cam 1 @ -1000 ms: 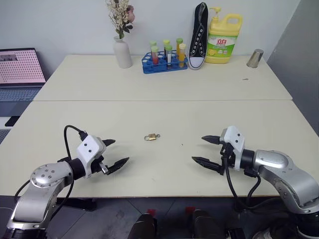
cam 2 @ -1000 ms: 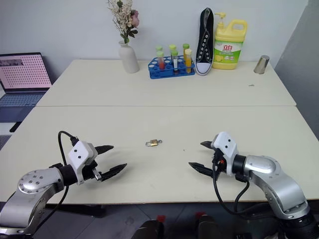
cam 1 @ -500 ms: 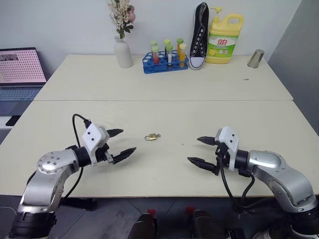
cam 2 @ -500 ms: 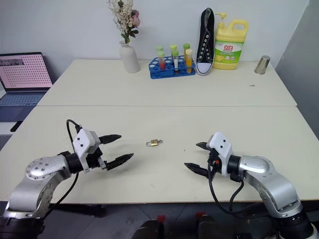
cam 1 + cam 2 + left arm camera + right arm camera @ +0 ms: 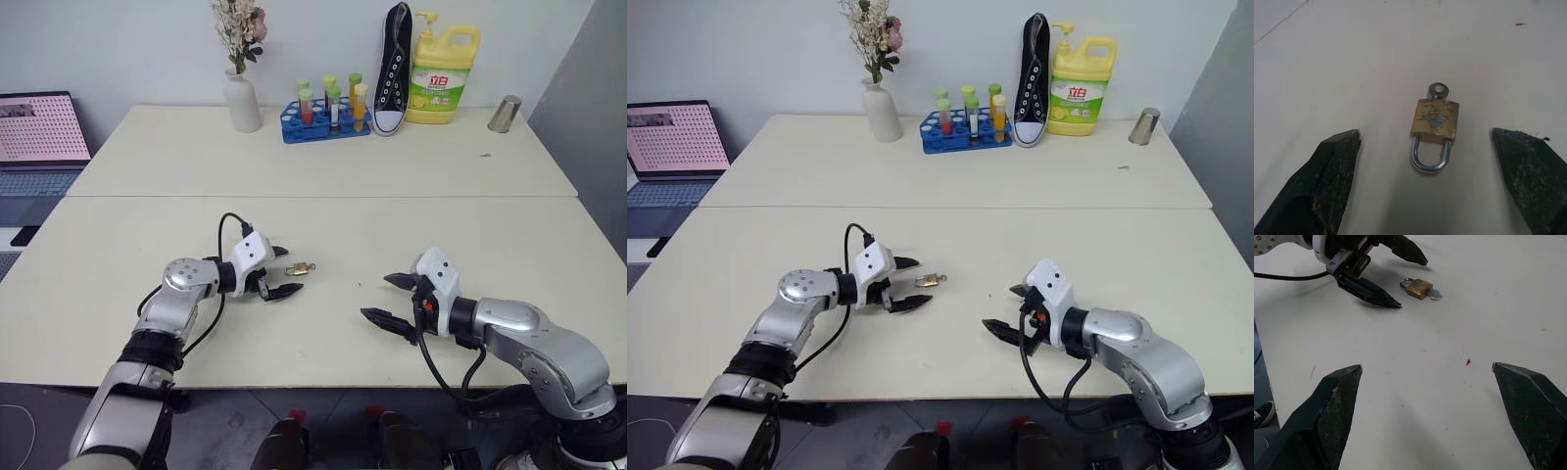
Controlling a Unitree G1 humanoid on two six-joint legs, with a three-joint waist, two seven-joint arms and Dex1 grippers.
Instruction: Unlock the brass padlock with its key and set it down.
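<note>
— Brass, solid and small: the padlock [image 5: 1434, 123] lies flat on the pale desk [image 5: 323, 166], near the front middle, with its shiny loop turned toward the left gripper [image 5: 284, 272] and a tiny silver key [image 5: 1438, 90] showing at the far end of the body; how do you expect it to handle?

— Light for its kind, but hard and stiff; nothing on it gives, so the black fingers will get no bite from squeezing alone; polished metal on a smooth desk top is likely to skate sideways if one finger meets it before the other.

— Where would you take hold?

— Across the two flat brass faces or the narrow sides of the body, I think; not by the loop, which is thin and round and would roll; and not by the key, since that has to stay free for the other side to turn.

— And the jaws at present?

— The left gripper's stand wide, one fingertip [image 5: 1337, 147] on each side of the padlock and just short of it, touching nothing; the right gripper [image 5: 390, 299] is well apart to the other side, its jaws also wide and empty.

— Any risk worth naming?

— It sits very low; fingers may scrape the desk and flick it away.
</note>
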